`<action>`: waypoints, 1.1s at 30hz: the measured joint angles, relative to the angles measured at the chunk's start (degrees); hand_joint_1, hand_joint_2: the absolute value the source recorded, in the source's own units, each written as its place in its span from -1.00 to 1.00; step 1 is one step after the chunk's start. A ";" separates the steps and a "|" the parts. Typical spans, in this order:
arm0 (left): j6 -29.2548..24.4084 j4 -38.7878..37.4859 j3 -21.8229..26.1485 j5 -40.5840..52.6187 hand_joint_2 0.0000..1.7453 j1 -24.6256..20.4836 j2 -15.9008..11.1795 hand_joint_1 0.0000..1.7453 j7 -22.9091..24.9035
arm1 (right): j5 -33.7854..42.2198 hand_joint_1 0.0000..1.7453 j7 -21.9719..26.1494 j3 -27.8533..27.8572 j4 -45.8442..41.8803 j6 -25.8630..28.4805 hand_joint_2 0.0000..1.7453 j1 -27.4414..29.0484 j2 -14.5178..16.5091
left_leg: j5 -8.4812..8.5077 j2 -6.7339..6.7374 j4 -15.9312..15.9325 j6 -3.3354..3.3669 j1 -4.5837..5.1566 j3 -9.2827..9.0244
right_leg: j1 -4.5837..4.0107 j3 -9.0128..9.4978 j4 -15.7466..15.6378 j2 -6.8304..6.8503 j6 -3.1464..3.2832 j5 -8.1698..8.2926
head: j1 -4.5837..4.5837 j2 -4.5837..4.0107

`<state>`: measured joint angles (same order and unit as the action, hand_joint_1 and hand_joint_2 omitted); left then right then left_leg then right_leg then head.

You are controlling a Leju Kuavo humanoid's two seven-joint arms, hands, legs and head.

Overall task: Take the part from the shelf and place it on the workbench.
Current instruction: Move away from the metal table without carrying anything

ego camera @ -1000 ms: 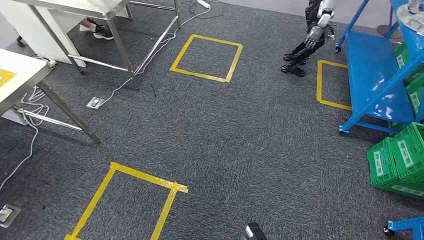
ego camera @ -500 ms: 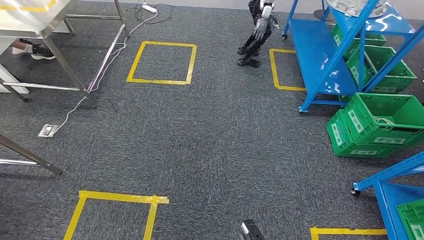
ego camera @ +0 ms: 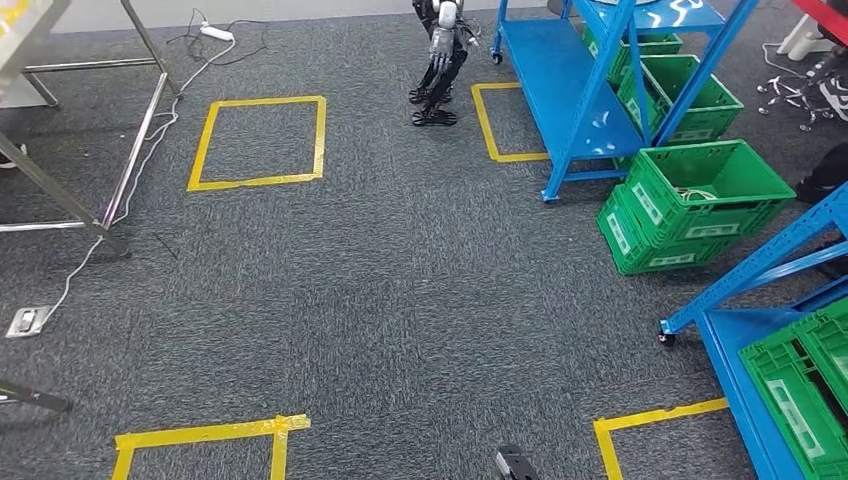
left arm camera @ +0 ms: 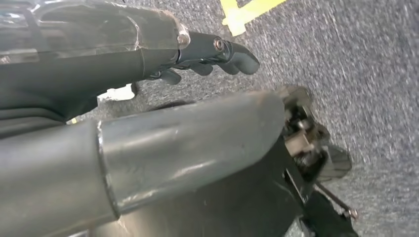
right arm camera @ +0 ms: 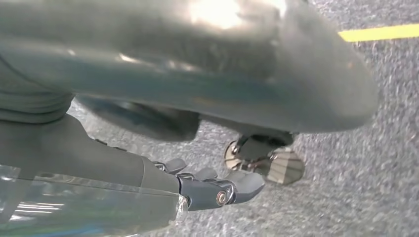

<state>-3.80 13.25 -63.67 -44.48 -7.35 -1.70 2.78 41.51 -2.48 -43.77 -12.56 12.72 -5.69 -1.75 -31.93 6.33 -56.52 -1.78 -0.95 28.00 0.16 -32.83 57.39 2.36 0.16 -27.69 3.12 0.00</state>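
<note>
Dark grey carpet [ego camera: 420, 290] is spreading across the whole room in the head view; blue metal shelving [ego camera: 580, 90] is standing along the right side, with a second blue rack [ego camera: 770, 300] nearer the camera; a steel-legged workbench [ego camera: 60, 130] is reaching in at the upper left; green crates [ego camera: 690, 200] are sitting on the floor just beside the shelving; yellow tape squares [ego camera: 258, 140] are marking the carpet; another humanoid robot [ego camera: 438, 60] is standing at the far end; a white cable [ego camera: 120, 210] is trailing under the bench. The part itself cannot be made out. The left hand [left arm camera: 207, 54] is hanging over carpet, fingers loosely apart, holding nothing; the right hand [right arm camera: 212, 185] is doing likewise.
</note>
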 joint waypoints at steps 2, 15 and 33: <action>-0.05 0.01 0.00 -0.07 -1.00 -0.11 0.07 -1.00 -0.35 | 0.04 -1.00 0.21 -0.14 0.00 0.08 -1.00 0.03 -0.26 | -2.11 -3.22 -3.10 -0.25 -0.20 1.19 | 0.10 0.42 -0.38 -0.98 0.80 0.11 | -0.51 0.00; -1.57 -0.03 -0.02 -0.61 -1.00 0.28 0.38 -1.00 -3.65 | 1.80 -1.00 5.35 -0.33 -0.17 -0.89 -1.00 -0.56 0.50 | 3.54 -11.06 -0.92 2.50 0.59 4.31 | -0.28 1.25 -0.09 -10.50 0.42 -1.38 | -1.94 0.00; -1.73 0.04 -0.02 -0.39 -1.00 -0.18 0.89 -1.00 -2.77 | 3.16 -1.00 4.84 -0.67 -0.15 -1.72 -1.00 -0.11 -0.07 | -2.87 -5.42 -4.98 0.23 0.26 2.34 | 0.11 0.78 -0.89 -0.47 0.98 -0.19 | -0.55 0.00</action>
<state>-5.53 13.28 -63.69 -44.87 -7.53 -0.81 0.02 44.67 2.36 -44.44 -12.70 11.00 -5.80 -1.82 -34.80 0.91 -61.50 -1.54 -0.69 30.34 0.27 -32.04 56.50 1.90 1.14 -27.88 2.57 0.00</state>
